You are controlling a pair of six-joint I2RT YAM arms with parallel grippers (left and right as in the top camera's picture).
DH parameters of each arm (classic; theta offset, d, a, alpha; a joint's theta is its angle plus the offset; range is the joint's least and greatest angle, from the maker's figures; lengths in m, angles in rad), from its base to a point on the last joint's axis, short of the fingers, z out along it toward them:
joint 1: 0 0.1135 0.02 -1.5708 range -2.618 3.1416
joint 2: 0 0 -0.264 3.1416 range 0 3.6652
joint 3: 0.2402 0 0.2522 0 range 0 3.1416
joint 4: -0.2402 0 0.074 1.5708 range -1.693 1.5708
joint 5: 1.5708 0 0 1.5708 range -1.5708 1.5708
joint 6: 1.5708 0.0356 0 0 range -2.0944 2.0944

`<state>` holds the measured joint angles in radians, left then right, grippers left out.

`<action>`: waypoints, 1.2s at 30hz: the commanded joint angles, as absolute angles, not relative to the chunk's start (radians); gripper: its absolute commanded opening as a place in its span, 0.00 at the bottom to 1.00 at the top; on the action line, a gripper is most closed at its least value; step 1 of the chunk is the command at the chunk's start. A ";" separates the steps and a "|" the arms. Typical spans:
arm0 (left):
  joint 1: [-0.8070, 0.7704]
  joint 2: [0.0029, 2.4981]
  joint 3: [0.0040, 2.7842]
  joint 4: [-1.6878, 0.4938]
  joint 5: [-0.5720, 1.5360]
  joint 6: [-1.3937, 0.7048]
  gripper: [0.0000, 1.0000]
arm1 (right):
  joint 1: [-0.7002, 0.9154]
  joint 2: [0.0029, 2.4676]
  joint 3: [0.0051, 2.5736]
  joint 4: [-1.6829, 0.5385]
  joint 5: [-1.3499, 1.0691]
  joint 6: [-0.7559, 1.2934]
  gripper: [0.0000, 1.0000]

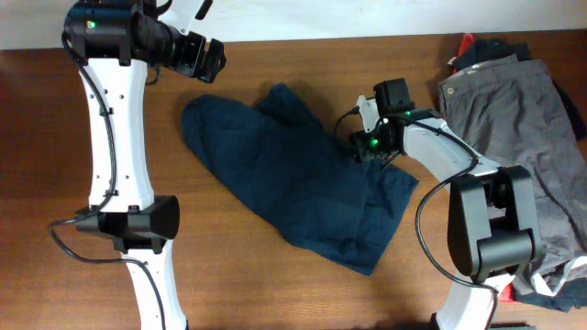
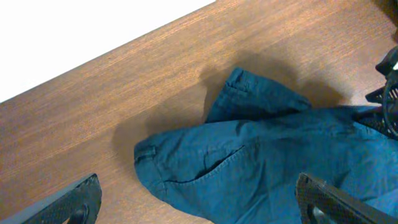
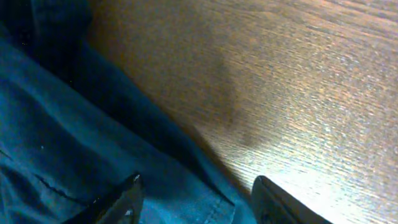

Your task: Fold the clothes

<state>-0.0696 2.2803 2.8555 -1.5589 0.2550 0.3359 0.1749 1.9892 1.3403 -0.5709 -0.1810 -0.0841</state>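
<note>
The navy-blue shorts [image 1: 303,174] lie spread and rumpled on the wooden table, running from upper left to lower right. In the left wrist view the shorts [image 2: 267,162] show a pocket slit and a leg hem. My left gripper [image 1: 213,60] hangs open and empty above the table, up and left of the shorts; its fingers [image 2: 199,202] frame the cloth from high up. My right gripper [image 1: 369,148] is low at the shorts' right edge. Its fingers [image 3: 196,199] are open, straddling the cloth edge [image 3: 93,155], not closed on it.
Grey trousers [image 1: 523,119] lie heaped at the right side of the table, with red and dark garments [image 1: 472,50] behind them and more cloth at the lower right [image 1: 564,280]. Bare wood [image 1: 275,275] lies in front of the shorts.
</note>
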 commanded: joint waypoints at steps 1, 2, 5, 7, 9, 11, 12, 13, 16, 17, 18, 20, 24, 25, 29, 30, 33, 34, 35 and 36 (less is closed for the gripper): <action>-0.064 2.292 2.862 -1.556 0.267 0.326 0.99 | 0.199 2.021 1.333 -0.571 -0.191 -0.104 0.61; -0.064 2.292 2.862 -1.556 0.267 0.326 0.99 | 0.204 2.024 1.333 -0.571 -0.191 -0.104 0.58; -0.064 2.292 2.862 -1.555 0.266 0.326 0.99 | 0.209 2.024 1.334 -0.568 -0.191 -0.104 0.46; -0.064 2.292 2.862 -1.555 0.266 0.326 0.99 | 0.209 2.024 1.334 -0.568 -0.191 -0.104 0.35; -0.064 2.292 2.862 -1.555 0.266 0.326 0.99 | 0.209 2.024 1.334 -0.567 -0.191 -0.104 0.25; -0.064 2.292 2.862 -1.555 0.266 0.326 0.99 | 0.209 2.024 1.336 -0.569 -0.191 -0.103 0.09; -0.064 2.292 2.862 -1.555 0.266 0.326 0.99 | 0.209 2.024 1.338 -0.570 -0.191 -0.103 0.06; -0.064 2.292 2.862 -1.555 0.266 0.326 0.99 | 0.209 2.018 1.349 -0.584 -0.191 -0.103 0.04; -0.062 2.292 2.862 -1.543 0.266 0.326 0.99 | 0.209 1.966 1.416 -0.672 -0.191 -0.103 0.03; -0.062 2.292 2.862 -1.533 0.265 0.326 0.99 | 0.209 1.931 1.462 -0.729 -0.191 -0.099 0.04; -0.062 2.291 2.862 -1.525 0.264 0.326 0.99 | 0.210 1.913 1.488 -0.762 -0.192 -0.096 0.04; -0.062 2.291 2.862 -1.510 0.227 0.326 0.99 | 0.216 1.867 1.553 -0.864 -0.211 -0.096 0.04; -0.057 2.291 2.862 -1.494 0.155 0.325 0.99 | 0.260 1.805 1.612 -0.995 -0.231 -0.097 0.04; -0.049 2.291 2.867 -1.488 0.153 0.322 0.99 | 0.288 1.789 1.614 -1.020 -0.238 -0.097 0.04; 0.031 2.286 2.916 -1.442 0.123 0.218 0.99 | 0.438 1.759 1.614 -1.089 -0.308 -0.099 0.04; 0.062 2.284 2.935 -1.431 0.123 0.195 0.99 | 0.486 1.758 1.614 -1.104 -0.311 -0.100 0.04; 0.133 2.283 2.972 -1.422 0.131 0.169 0.99 | 0.626 1.758 1.614 -1.140 -0.311 -0.100 0.04; 0.153 2.283 2.976 -1.421 0.134 0.169 0.99 | 0.686 1.758 1.614 -1.150 -0.311 -0.100 0.04; 0.169 2.283 2.976 -1.422 0.134 0.169 0.99 | 0.736 1.758 1.614 -1.155 -0.313 -0.100 0.04; 0.187 2.283 2.976 -1.427 0.134 0.169 0.99 | 0.786 1.758 1.614 -1.156 -0.316 -0.099 0.04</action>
<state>0.1486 2.2818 2.9574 -1.4231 0.1375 0.2012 0.6788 1.7775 1.6043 -1.1484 -0.2897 -0.1040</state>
